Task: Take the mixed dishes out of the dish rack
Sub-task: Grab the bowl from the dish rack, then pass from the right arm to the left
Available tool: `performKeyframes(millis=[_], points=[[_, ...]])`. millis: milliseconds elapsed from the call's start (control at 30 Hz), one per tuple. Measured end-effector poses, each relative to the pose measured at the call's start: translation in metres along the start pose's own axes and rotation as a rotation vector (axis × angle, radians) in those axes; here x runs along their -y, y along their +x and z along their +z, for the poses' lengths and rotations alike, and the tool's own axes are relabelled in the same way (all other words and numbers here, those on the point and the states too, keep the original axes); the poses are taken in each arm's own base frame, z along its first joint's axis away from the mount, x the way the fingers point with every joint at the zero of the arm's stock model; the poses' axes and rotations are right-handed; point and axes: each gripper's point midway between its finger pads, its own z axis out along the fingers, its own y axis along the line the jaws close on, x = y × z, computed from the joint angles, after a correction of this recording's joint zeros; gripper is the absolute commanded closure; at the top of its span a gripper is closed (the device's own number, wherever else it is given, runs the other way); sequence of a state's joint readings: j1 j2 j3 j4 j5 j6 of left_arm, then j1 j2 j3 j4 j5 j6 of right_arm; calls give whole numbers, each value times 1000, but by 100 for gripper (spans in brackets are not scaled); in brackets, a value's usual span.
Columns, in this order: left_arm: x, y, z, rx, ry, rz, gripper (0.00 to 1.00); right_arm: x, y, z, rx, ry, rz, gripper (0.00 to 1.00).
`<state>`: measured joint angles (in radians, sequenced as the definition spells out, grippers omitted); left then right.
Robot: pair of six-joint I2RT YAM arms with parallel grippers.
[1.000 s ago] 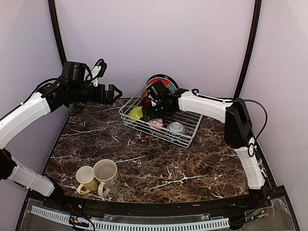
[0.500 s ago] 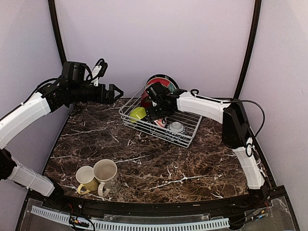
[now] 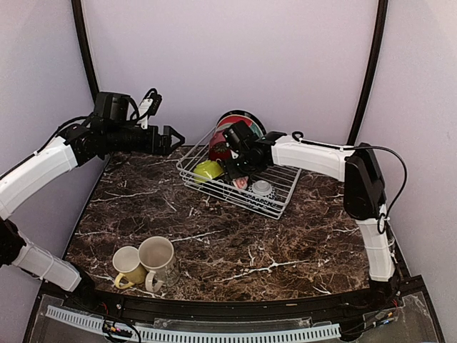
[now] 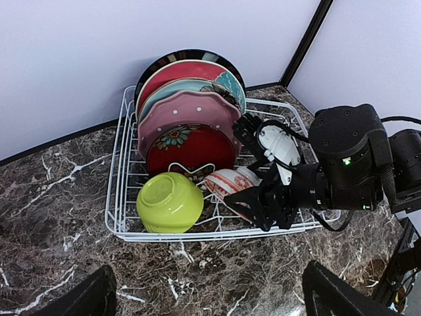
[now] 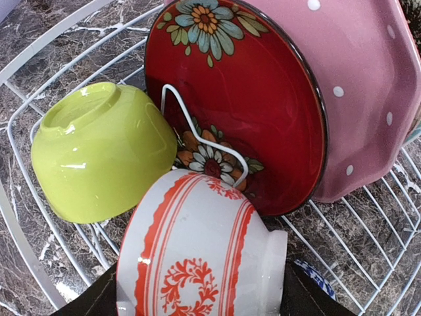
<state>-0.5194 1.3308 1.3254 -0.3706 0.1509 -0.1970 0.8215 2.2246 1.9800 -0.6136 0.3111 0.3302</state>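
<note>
The white wire dish rack (image 3: pixel 282 187) stands at the back of the table. It holds a lime bowl (image 3: pixel 207 169), a red-and-white patterned bowl (image 3: pixel 241 184) and upright plates. In the left wrist view the red plate (image 4: pixel 191 148), pink plate (image 4: pixel 187 108) and pale-green floral plate (image 4: pixel 223 89) stand in a row. My right gripper (image 5: pixel 197 296) reaches into the rack, its fingers against both sides of the red-and-white bowl (image 5: pixel 197 257), beside the lime bowl (image 5: pixel 99 148). My left gripper (image 3: pixel 175 137) hovers open and empty left of the rack. The yellow mug (image 3: pixel 128 266) and beige mug (image 3: pixel 158 259) stand at front left.
A small white dish (image 3: pixel 262 189) lies upturned in the rack's right part. A dark plate (image 4: pixel 191 54) stands at the back of the row. The rack's rim (image 4: pixel 197 236) and prongs surround the bowls. Purple walls close the back and sides.
My right gripper has shifted slightly to the right inside the rack, with the red-and-white bowl between its fingers. The left arm has barely moved.
</note>
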Motion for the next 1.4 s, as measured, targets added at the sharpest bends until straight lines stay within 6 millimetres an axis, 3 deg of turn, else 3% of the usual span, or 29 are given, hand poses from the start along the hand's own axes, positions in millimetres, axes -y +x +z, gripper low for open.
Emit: performKeyframes(millis=[300, 600, 767, 933, 1067, 1200, 1400], points=[[1, 10, 13, -41, 23, -21, 2, 16, 7, -23, 43, -9, 47, 92], [6, 18, 22, -76, 64, -44, 2, 34, -24, -56, 167, -148, 208, 93], [9, 24, 28, -100, 87, -55, 3, 40, -18, -70, 166, -286, 292, 93], [23, 26, 29, -115, 171, -64, 9, 27, -8, -99, 158, -423, 314, 93], [50, 33, 42, -159, 357, -122, 13, 10, -15, -130, 201, -585, 346, 93], [58, 50, 59, -223, 436, -208, 14, -7, -23, -148, 235, -743, 387, 93], [60, 65, 69, -277, 463, -288, 35, -32, -29, -159, 225, -924, 424, 94]])
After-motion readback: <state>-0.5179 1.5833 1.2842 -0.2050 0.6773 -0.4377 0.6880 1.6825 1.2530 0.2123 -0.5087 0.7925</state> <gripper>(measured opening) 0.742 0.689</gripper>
